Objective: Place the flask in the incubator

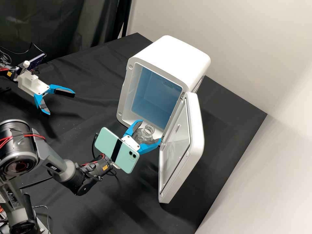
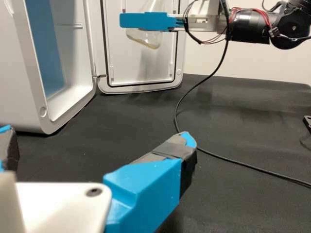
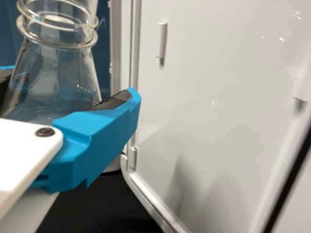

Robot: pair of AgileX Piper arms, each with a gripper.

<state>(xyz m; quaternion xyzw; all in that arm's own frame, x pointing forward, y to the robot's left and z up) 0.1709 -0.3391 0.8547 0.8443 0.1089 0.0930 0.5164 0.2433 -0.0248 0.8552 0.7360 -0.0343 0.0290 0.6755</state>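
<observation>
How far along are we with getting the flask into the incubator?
Done: the incubator has its door open and the flask is gripped in the right hand. In hand: the flask hangs just outside the opening, beside the door. Left: carry it inside, set it down, let go. The left hand is open, apart.

Grey arm [image 1: 61, 169] — white, blue-fingered right claw [image 1: 148, 131]

flask [image 3: 53, 82] base hidden behind right pincer [image 1: 149, 132], incubator door [image 3: 218, 121] cut off at edges

Clear glass flask [image 1: 147, 132], glossy white plastic incubator [image 1: 175, 60]
</observation>
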